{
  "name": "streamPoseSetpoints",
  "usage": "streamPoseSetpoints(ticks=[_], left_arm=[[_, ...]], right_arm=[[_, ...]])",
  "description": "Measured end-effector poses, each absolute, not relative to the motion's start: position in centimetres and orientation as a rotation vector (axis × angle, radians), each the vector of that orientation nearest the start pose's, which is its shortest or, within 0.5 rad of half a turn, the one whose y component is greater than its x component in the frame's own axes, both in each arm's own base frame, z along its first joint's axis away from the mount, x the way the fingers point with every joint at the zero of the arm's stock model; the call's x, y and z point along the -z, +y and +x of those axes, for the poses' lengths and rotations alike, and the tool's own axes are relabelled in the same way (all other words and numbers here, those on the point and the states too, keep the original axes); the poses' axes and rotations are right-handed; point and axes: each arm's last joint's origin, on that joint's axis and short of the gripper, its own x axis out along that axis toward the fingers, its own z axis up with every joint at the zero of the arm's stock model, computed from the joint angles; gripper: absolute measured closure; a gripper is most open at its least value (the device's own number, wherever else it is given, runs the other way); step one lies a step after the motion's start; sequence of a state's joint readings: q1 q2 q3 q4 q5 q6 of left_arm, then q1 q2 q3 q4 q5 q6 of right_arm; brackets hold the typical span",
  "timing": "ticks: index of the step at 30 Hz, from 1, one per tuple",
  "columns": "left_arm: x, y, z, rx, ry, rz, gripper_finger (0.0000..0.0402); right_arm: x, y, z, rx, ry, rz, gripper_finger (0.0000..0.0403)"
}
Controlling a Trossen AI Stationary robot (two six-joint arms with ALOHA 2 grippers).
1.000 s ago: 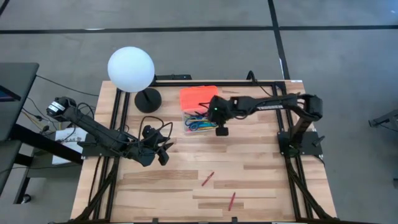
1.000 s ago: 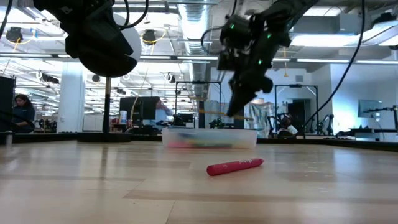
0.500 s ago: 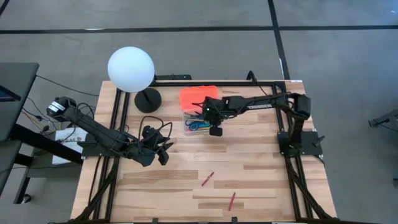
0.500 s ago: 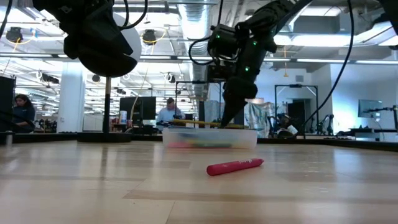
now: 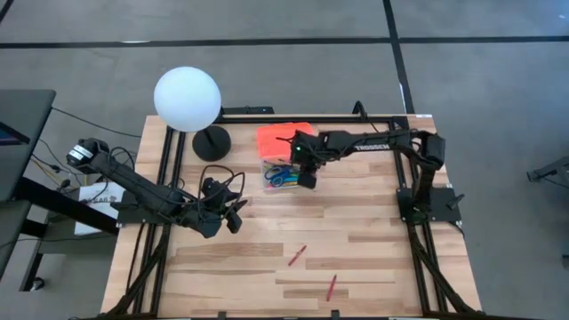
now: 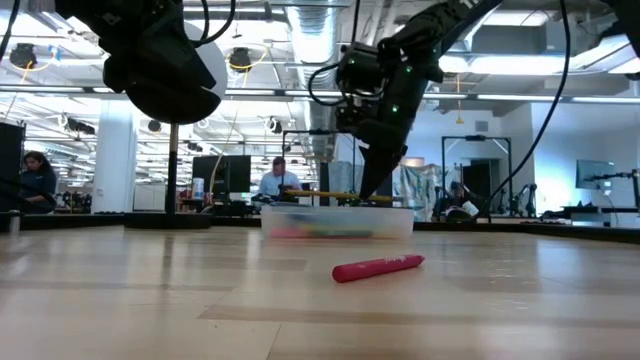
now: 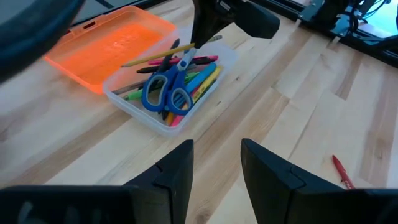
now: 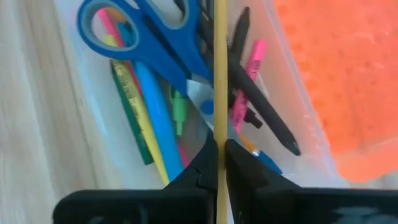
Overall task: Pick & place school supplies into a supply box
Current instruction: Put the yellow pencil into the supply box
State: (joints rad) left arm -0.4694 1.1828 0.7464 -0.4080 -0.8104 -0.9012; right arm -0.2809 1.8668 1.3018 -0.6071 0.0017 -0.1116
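From above I find the supply box [image 5: 281, 174] blocked by the right gripper [image 5: 306, 179], which is clamped on a yellow pencil [image 7: 171, 54] over it, with the orange lid [image 5: 284, 138] just behind. The globe lamp [image 5: 188, 100] obstructs the far left corner. Open table [image 5: 373, 240] surrounds two red pens [image 5: 297, 255] [image 5: 332, 286] near the front.

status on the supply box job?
Done: scissors and several pens lie in the box. In hand: right gripper holds a yellow pencil over it. Left: two red pens on the table; left gripper waits open.
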Motion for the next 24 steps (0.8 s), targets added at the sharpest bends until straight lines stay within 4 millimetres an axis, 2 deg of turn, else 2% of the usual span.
streamPoseSetpoints(ticks=[8,16,24], left_arm=[[-23.32,-8.34,21.09,-0.582,0.469,-0.353,0.0274],[-23.32,-8.34,21.09,-0.582,0.468,-0.354,0.0274],[-23.32,-8.34,21.09,-0.582,0.468,-0.354,0.0274]], right_arm=[[-18.64,-10.16,35.96,0.185,1.172,0.078,0.0369],[-18.69,-9.93,36.13,0.190,1.160,0.088,0.0369],[-18.70,-9.92,36.17,0.191,1.156,0.088,0.0348]])
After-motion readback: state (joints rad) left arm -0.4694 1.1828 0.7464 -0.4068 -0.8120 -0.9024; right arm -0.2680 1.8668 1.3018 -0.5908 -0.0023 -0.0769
